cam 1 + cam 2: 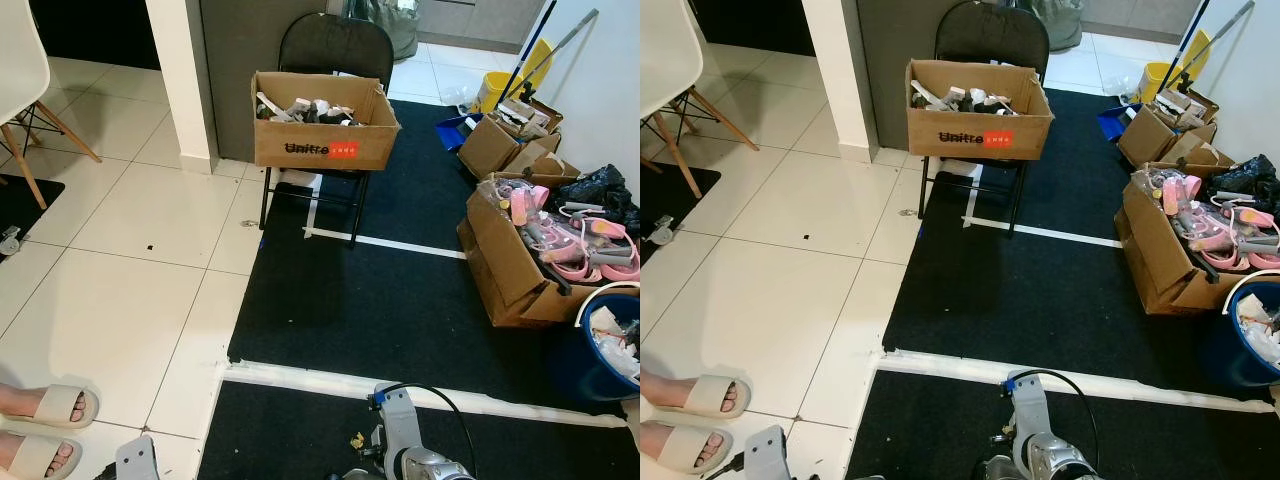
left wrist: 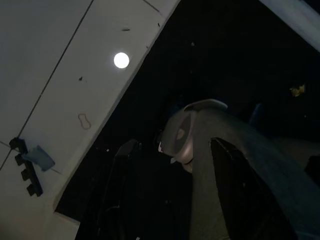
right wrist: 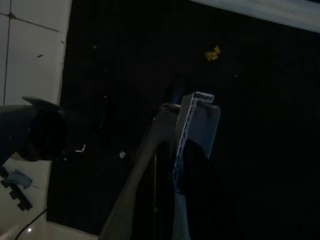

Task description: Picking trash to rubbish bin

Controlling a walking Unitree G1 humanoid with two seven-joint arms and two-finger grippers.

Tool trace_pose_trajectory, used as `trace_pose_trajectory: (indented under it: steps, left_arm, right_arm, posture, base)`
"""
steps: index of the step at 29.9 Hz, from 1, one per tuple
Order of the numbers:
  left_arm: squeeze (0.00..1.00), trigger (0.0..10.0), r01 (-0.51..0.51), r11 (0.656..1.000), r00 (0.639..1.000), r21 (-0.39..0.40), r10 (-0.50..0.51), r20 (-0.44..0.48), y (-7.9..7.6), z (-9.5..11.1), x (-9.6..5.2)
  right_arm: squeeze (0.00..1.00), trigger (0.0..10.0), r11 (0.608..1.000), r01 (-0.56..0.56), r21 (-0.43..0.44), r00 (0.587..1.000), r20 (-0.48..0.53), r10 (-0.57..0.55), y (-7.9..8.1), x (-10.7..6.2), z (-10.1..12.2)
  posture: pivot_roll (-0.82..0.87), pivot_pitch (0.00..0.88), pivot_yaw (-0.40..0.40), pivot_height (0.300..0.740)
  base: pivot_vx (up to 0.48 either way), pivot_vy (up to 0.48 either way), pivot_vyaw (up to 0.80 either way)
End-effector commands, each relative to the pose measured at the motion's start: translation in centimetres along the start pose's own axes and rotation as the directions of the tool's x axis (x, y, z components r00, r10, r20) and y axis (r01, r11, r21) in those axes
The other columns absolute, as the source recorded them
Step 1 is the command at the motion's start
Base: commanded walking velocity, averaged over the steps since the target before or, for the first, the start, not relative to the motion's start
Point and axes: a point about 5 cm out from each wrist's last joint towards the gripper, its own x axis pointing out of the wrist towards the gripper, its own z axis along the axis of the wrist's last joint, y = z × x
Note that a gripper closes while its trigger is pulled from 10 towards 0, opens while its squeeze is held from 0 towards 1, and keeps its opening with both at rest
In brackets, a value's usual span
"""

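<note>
Head view: a small yellow scrap of trash (image 1: 357, 439) lies on the black mat (image 1: 400, 300) at 6 o'clock, just beside the right arm (image 1: 410, 455); the blue bin (image 1: 600, 350) stands at 4 o'clock. Left wrist view: the left gripper (image 2: 170, 200) hangs in shade, jaws unreadable. Right wrist view: the right gripper (image 3: 172, 165) hangs over the mat, jaws unreadable, the scrap at 12 o'clock.

Right arm (image 1: 412, 455): silver-grey metal w/ a pale grey block on top, blue fitting at the block's edge, black cable (image 1: 440, 405) looping over it. Left arm (image 1: 138, 460): flat grey plate w/ small dark screw holes. Wrist views v. dark: left tool (image 2: 170, 200) & right tool (image 3: 170, 165), long black fingers, pale ribbed strip beside the right ones.
</note>
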Motion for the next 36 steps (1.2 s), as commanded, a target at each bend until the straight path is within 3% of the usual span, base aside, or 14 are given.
trace_pose_trajectory:
  steps: [1, 36]
  left_arm:
    - [0.00, 10.0, -0.014, 1.000, 1.000, -0.001, 0.014, -0.026, 0.63, -0.53, -0.14]
    - [0.00, 10.0, -0.010, 1.000, 0.999, 0.001, 0.010, -0.034, 0.26, -0.89, -0.16]
  right_arm:
    - [0.00, 10.0, 1.000, 0.002, 0.009, 1.000, -0.014, -0.002, -0.07, -0.03, -0.45]
    - [0.00, 10.0, 1.000, 0.001, 0.007, 1.000, -0.015, -0.001, -0.09, -0.04, -0.51]
  posture:
    - [0.12, 0.077, -0.049, 0.740]
    - [0.12, 0.080, -0.050, 0.740]
  base:
    - [0.000, 0.000, 0.00]
    - [0.000, 0.000, 0.00]
